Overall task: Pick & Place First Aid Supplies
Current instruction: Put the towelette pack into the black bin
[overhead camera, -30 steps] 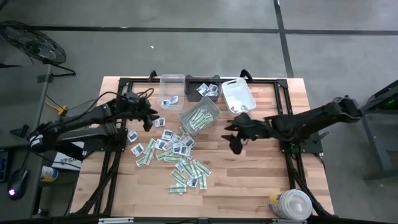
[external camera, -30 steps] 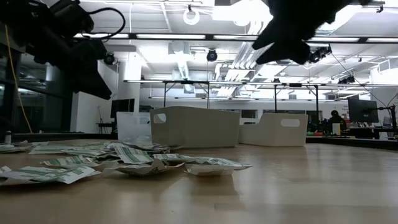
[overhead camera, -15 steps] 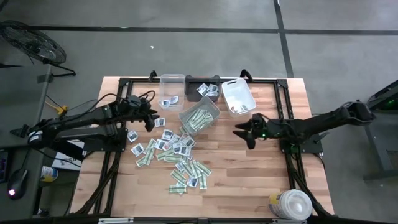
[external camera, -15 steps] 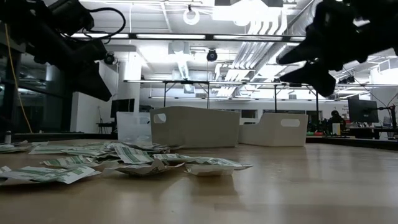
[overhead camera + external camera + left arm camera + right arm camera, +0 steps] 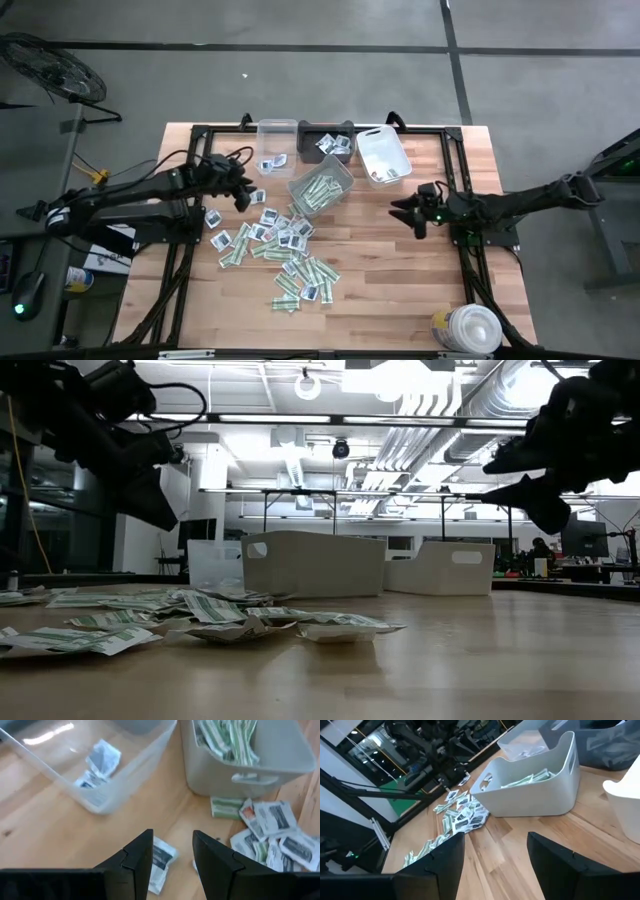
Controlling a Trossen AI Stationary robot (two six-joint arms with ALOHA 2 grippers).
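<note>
The first aid supplies point(image 5: 278, 243) lie scattered in a loose pile on the table's left middle: narrow green-and-white strips and squarish white packets point(image 5: 272, 827). In the low view the pile point(image 5: 200, 615) lies flat on the wood. My left gripper point(image 5: 243, 192) is open and hangs well above the table point(image 5: 160, 510), near the clear bin. One white packet point(image 5: 161, 862) lies on the wood below the gap between its fingers point(image 5: 172, 855). My right gripper point(image 5: 408, 213) is open, empty and raised point(image 5: 530, 485) over bare wood right of the bins point(image 5: 495, 865).
Along the far edge stand a clear bin point(image 5: 275, 145) with a few white packets, a dark bin point(image 5: 330, 140) and a white bin point(image 5: 383, 155). A grey bin point(image 5: 320, 188) holds green strips point(image 5: 235, 737). A round white tub point(image 5: 467, 328) sits at the near right corner.
My right gripper has drawn back toward the table's right edge, away from the grey bin and the pile, staying raised above the wood. The packets and the bins have not moved.
</note>
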